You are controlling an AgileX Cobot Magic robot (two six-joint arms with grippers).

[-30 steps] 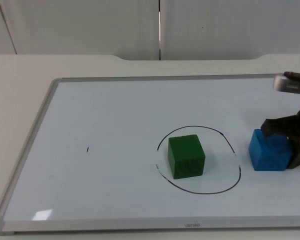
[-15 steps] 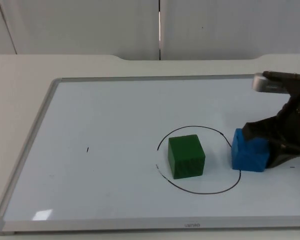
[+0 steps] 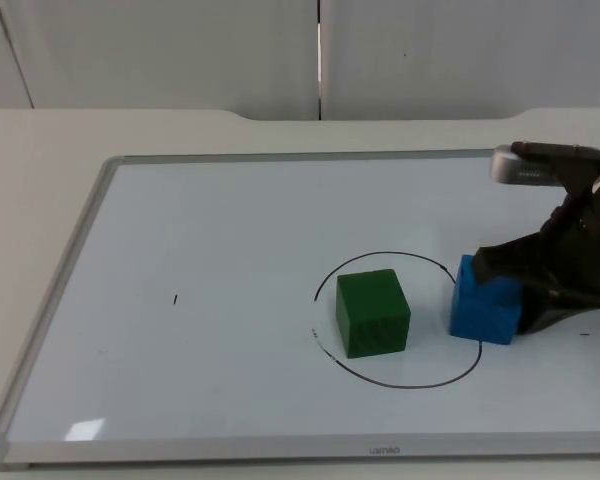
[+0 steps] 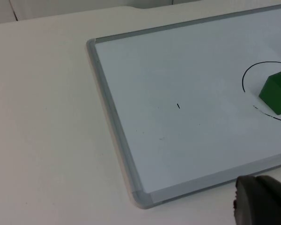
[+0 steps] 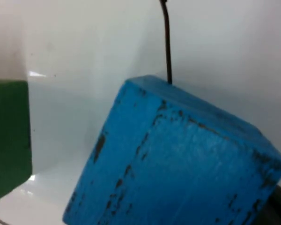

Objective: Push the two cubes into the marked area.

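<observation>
A green cube (image 3: 372, 313) stands inside the black drawn circle (image 3: 390, 255) on the whiteboard (image 3: 60, 300). A blue cube (image 3: 485, 303) straddles the circle's right-hand line. My right gripper (image 3: 530, 290) is pressed against the blue cube's right side. Seen from the right wrist, the blue cube (image 5: 178, 159) is very close, with the green cube (image 5: 7, 136) beyond it and the circle line (image 5: 167, 42) running behind it. My left gripper (image 4: 262, 204) waits over the table off the board's near corner, and its wrist view takes in the green cube (image 4: 277, 91).
The whiteboard has a raised grey frame (image 4: 112, 122) around it. A small black tick mark (image 3: 176, 298) lies on its left half. White table top (image 4: 42, 117) surrounds the board, and the grey partition wall (image 3: 180, 50) stands behind.
My right gripper has slid left, pushing the blue cube from outside the circle onto its right-hand line. The green cube has stayed put.
</observation>
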